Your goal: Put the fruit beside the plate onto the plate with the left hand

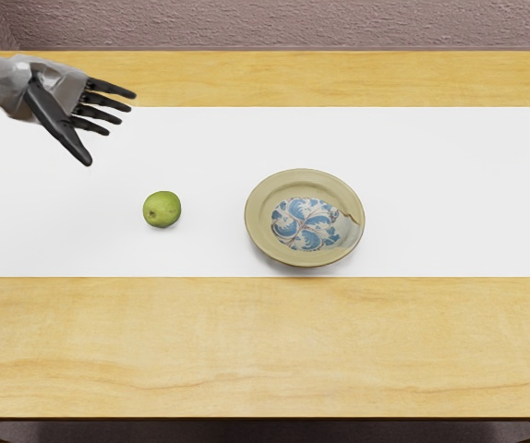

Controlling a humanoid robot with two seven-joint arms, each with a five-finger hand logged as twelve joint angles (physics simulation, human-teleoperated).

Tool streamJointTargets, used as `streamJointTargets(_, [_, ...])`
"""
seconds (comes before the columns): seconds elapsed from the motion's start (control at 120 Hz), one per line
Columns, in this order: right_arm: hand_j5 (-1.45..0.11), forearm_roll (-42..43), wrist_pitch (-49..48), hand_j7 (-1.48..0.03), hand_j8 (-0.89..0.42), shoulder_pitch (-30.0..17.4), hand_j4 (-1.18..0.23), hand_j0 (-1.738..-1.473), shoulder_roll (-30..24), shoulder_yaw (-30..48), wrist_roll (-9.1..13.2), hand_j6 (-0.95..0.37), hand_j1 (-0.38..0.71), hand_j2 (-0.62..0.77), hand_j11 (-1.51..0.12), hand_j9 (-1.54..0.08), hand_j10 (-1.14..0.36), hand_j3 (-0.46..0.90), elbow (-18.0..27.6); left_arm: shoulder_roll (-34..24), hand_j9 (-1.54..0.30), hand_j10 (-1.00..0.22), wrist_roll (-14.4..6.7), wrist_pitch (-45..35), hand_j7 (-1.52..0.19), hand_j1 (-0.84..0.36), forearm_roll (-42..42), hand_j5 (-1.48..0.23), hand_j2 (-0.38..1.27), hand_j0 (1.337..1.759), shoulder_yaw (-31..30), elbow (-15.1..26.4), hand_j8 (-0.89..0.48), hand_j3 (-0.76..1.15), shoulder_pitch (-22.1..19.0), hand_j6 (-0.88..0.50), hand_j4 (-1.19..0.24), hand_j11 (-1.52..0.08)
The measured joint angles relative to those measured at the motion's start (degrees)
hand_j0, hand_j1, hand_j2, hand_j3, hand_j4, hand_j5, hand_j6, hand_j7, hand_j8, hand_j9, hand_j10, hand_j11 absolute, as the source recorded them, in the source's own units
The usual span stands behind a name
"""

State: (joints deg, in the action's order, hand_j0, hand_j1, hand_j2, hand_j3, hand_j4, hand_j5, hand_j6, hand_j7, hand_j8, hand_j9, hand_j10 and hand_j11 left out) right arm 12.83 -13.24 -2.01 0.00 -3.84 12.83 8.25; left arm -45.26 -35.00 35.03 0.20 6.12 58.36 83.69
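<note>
Head view: left hand hovers open-fingered, well apart from the green fruit beside the plate.

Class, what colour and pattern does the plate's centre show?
The plate has a blue-and-white swirling design in its centre inside a beige-olive rim, seen in the head view.

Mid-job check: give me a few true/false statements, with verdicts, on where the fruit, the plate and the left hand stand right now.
1. The round green fruit lies on the white table runner, at the picture's left of the plate. True.
2. The beige ceramic plate with a blue pattern already holds the fruit. False: the fruit sits beside it, clearly apart from the rim.
3. The dark five-finger left hand is closed around the fruit. False: it hovers up and to the left of the fruit, fingers spread, holding nothing.
4. The right arm is out of view. True.
</note>
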Motion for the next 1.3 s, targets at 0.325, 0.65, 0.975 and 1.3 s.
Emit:
streamJointTargets(0.325, [-0.02,0.00,0.06,-0.02,-0.01,0.02,-0.02,-1.658,0.00,0.18,0.00,-0.02,-0.33,0.00,-0.02,-0.02,-0.01,0.00,-0.07,1.17,-0.03,-0.02,0.00,0.01,-0.03,0.32,1.84,-0.03,0.00,1.658,0.15,0.05,-0.02,0.00,1.75,-0.02,-0.02,-0.03])
streamJointTargets(0.65, [-0.02,0.00,0.07,-0.02,-0.02,0.01,-0.02,-1.658,0.00,0.21,0.00,-0.02,-0.33,0.00,-0.02,-0.02,-0.02,0.00,-0.08,17.58,-0.11,-0.08,0.00,-0.03,-0.11,0.25,21.45,-0.11,0.02,1.658,-14.33,0.09,-0.09,0.00,10.04,-0.09,-0.09,-0.11])
streamJointTargets(0.975, [-0.02,0.00,0.06,-0.02,-0.02,0.01,-0.02,-1.658,0.00,0.20,0.00,-0.02,-0.33,0.00,-0.02,-0.02,-0.02,0.00,-0.08,16.25,-0.22,-0.17,0.00,-2.74,-0.22,0.15,22.60,-0.22,0.03,1.658,-26.43,4.88,-0.17,0.00,20.85,-0.17,-0.17,-0.22])
streamJointTargets(1.3, [-0.02,0.00,0.09,-0.02,-0.02,0.01,-0.02,-1.658,0.00,0.19,0.00,-0.02,-0.33,0.00,-0.02,-0.02,-0.02,0.00,-0.08,29.91,-0.29,-0.22,0.00,-38.40,-0.29,0.09,24.12,-0.29,0.04,1.658,-37.47,20.81,-0.22,0.00,21.58,-0.22,-0.22,-0.29])
